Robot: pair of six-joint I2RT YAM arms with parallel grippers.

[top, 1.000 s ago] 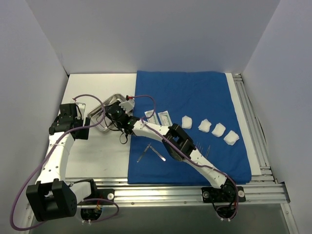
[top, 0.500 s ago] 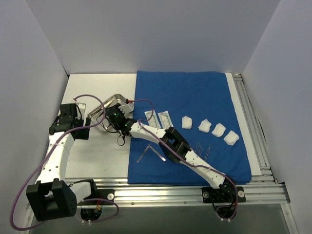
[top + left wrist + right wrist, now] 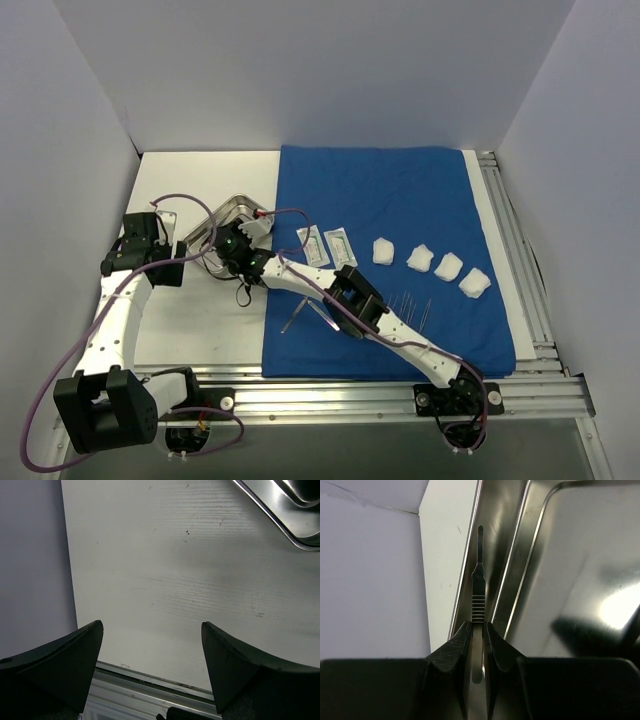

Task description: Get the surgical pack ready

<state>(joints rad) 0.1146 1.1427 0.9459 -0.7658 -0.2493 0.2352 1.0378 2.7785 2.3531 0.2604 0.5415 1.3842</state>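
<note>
Though the royal-blue drape [image 3: 400, 200] covers most of the table, the steel tray [image 3: 222, 214] sits off it on the bare white table [image 3: 200, 320], with the cloth's edge just to the tray's right. The right gripper [image 3: 241, 243] is over the tray's near side, its arm stretched across the cloth. Right of the tray, on the drape, lie two white sachets [image 3: 313, 244] side by side. Farther right is a row of four gauze wads [image 3: 420, 259]. Thin loose instruments [image 3: 300, 314] rest on the cloth nearer than the tray and to its right. The left gripper [image 3: 160, 262] hangs left of the tray, apart from it.

From the left wrist, the left gripper [image 3: 151, 630] shows its jaws spread wide with nothing between them, only table below. A corner of the tray [image 3: 287, 512] shows at the upper right.

From the right wrist, the right gripper [image 3: 478, 630] is pinched tight on a ribbed metal instrument [image 3: 478, 580]. The fingers [image 3: 456, 647] clamp its near end, and its slim tip points away along the tray's [image 3: 570, 555] left rim.
</note>
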